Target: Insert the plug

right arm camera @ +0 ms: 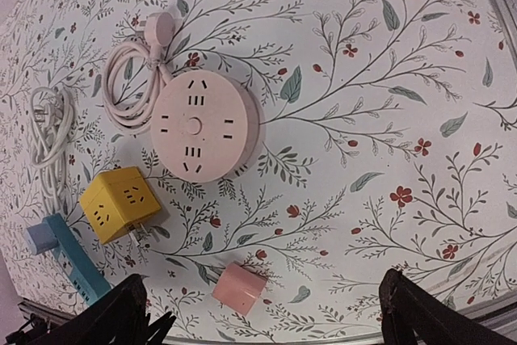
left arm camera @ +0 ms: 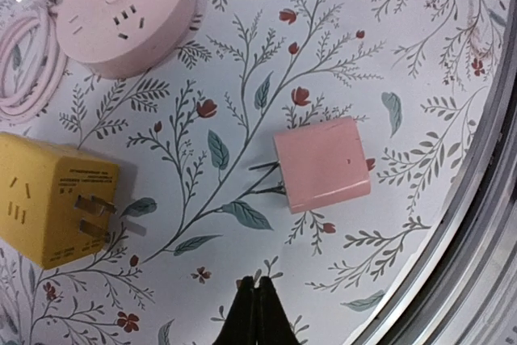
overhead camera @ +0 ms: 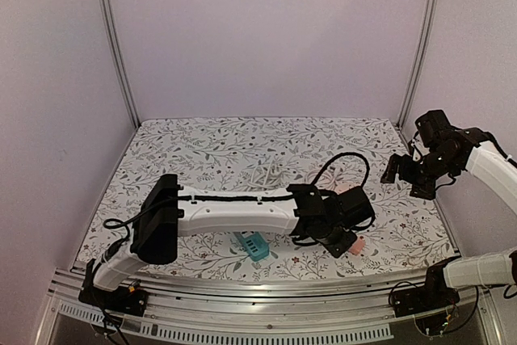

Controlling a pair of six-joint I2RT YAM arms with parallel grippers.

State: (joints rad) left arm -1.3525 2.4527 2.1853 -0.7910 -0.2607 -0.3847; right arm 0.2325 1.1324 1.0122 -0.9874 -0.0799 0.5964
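The pink cube plug [left arm camera: 321, 164] lies on its side on the floral cloth near the table's front edge, its two prongs pointing left; it also shows from the right wrist [right arm camera: 239, 288] and from above [overhead camera: 354, 246]. My left gripper [left arm camera: 255, 282] is shut with nothing in it, a short way in front of the plug and not touching it. A round pink socket hub [right arm camera: 206, 125] sits further back with its pink cable [right arm camera: 133, 78] coiled beside it. My right gripper [right arm camera: 263, 280] hangs open high over the table's right side [overhead camera: 408, 171].
A yellow cube adapter [left arm camera: 56, 199] with prongs lies left of the plug. A teal power strip [overhead camera: 252, 245] and a white coiled cable [right arm camera: 48, 131] lie further left. The metal table rim [left arm camera: 452, 280] runs close past the plug.
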